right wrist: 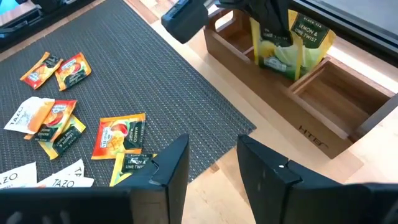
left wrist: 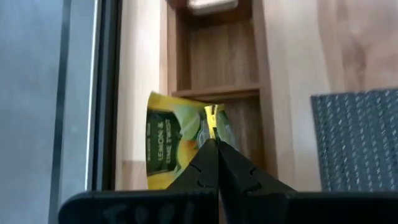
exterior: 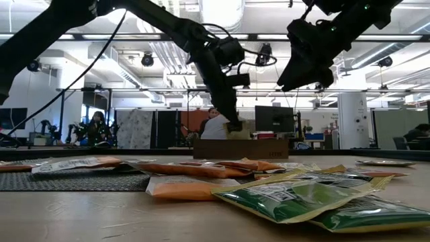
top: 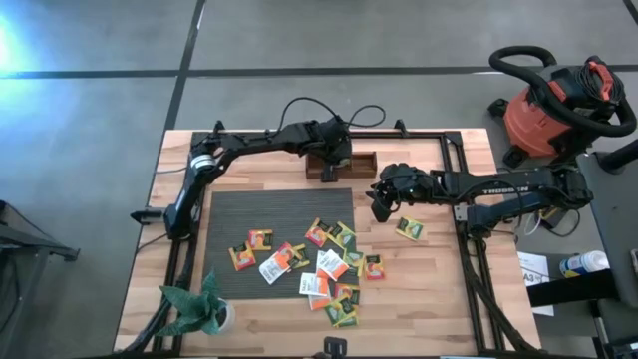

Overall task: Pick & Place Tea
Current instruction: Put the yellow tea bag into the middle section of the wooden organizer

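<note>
Wooden box (right wrist: 311, 99), yellow tea packet (right wrist: 292, 43) in left pincer (left wrist: 214, 134)

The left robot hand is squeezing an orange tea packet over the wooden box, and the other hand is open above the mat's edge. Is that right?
Almost. The packet is yellow-green, a lemon one, not orange, as the left wrist view shows. The rest holds: the left gripper pinches it over the wooden box, and the right gripper is open above the edge of the mat.
</note>
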